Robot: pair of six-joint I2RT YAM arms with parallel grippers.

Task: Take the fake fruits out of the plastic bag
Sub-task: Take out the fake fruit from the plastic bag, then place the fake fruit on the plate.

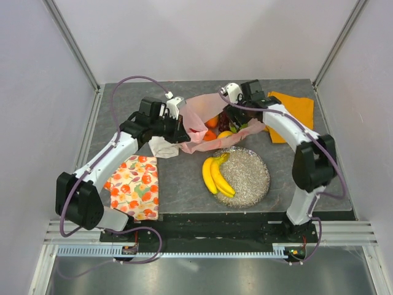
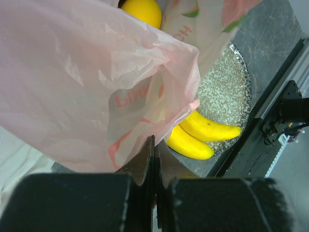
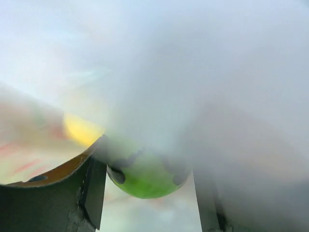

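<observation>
The pink plastic bag (image 1: 195, 117) lies at the table's back centre with its mouth toward the right. My left gripper (image 1: 182, 127) is shut on the bag's edge (image 2: 87, 82), jaws pressed together (image 2: 155, 145). My right gripper (image 1: 236, 120) is inside the bag's mouth, closed on a green round fruit (image 3: 145, 179), with its fingers against it. Blurred plastic film covers most of the right wrist view. An orange fruit (image 1: 212, 122), a yellow fruit (image 1: 225, 134) and dark grapes (image 1: 225, 117) show in the bag. The banana bunch (image 1: 216, 175) lies on the silver dish (image 1: 252, 181).
A fruit-patterned cloth (image 1: 134, 186) lies front left, a white cloth (image 1: 163, 147) under the left gripper, and an orange cloth (image 1: 295, 109) back right. The left wrist view shows the bananas (image 2: 203, 133) on the dish (image 2: 224, 82) near the table's front edge.
</observation>
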